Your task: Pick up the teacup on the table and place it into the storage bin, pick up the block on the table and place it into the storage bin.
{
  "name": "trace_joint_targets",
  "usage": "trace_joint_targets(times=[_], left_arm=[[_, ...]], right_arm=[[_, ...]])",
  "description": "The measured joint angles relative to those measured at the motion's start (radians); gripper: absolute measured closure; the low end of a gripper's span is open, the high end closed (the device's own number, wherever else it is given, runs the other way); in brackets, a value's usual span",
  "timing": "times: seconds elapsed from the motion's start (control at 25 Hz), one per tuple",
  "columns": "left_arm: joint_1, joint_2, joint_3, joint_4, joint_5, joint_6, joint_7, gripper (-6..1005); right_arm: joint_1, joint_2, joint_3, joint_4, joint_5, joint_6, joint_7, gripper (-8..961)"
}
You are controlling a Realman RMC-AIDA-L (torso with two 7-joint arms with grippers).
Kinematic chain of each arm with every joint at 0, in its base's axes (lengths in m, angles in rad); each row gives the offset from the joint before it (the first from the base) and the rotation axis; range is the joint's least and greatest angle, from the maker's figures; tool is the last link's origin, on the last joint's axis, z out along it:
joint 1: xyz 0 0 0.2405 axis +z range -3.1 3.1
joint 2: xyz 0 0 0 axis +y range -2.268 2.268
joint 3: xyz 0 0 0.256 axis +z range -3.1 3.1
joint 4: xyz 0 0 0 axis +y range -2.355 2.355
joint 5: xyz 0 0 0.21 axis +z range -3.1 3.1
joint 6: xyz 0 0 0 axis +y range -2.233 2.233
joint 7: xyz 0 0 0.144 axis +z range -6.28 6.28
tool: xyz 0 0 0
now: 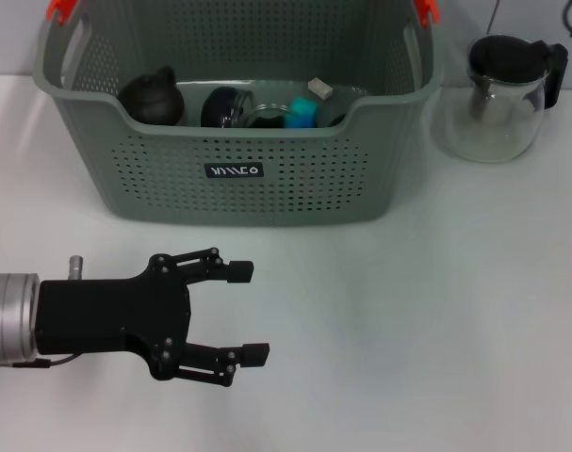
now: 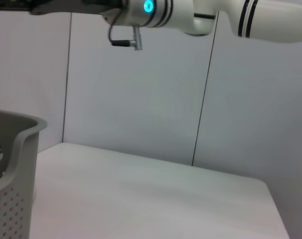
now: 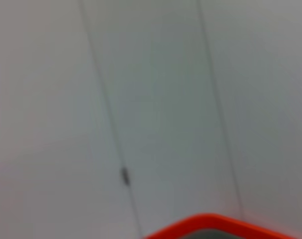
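The storage bin (image 1: 238, 179), a grey-green perforated plastic basket with red-orange handle clips, stands at the far middle of the white bench (image 1: 408, 330). Inside lie a dark rounded teapot-like vessel (image 1: 152, 97), a dark teacup (image 1: 227, 107) and a blue block (image 1: 302, 114). A glass pitcher (image 1: 502, 99) with black lid stands beside the bin's right wall. The left end effector (image 1: 246, 314) hovers over open bench in front, fingers spread, holding nothing. The right end effector is high above the bench; its state cannot be told.
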Motion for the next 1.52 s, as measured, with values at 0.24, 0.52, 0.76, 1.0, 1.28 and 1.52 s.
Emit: trace_joint_targets(times=[0.24, 0.52, 0.76, 1.0, 1.28, 1.52], left_arm=[[-0.001, 0.004, -0.003, -0.006, -0.019, 0.041, -0.001, 65], [0.001, 0.007, -0.005, -0.006, -0.019, 0.065, -0.002, 65], [-0.007, 0.002, -0.083, -0.031, -0.019, 0.019, -0.005, 65], [-0.05, 0.017, -0.165, -0.119, -0.02, -0.028, -0.01, 65], [-0.055, 0.018, -0.157, -0.122, -0.02, -0.032, -0.01, 65], [-0.057, 0.017, -0.156, -0.123, -0.02, -0.033, -0.01, 65]], right_arm=[[-0.091, 0.005, 0.058, 0.017, 0.113, -0.267, -0.144, 35], [-0.219, 0.03, 0.049, 0.096, 0.02, -0.456, -0.424, 7], [-0.264, 0.046, 0.054, 0.214, -0.128, -0.411, -0.534, 7], [-0.236, 0.062, 0.041, 0.266, -0.202, -0.341, -0.545, 7], [-0.218, 0.061, 0.032, 0.282, -0.202, -0.341, -0.562, 7], [-0.211, 0.06, 0.032, 0.287, -0.2, -0.337, -0.563, 7]])
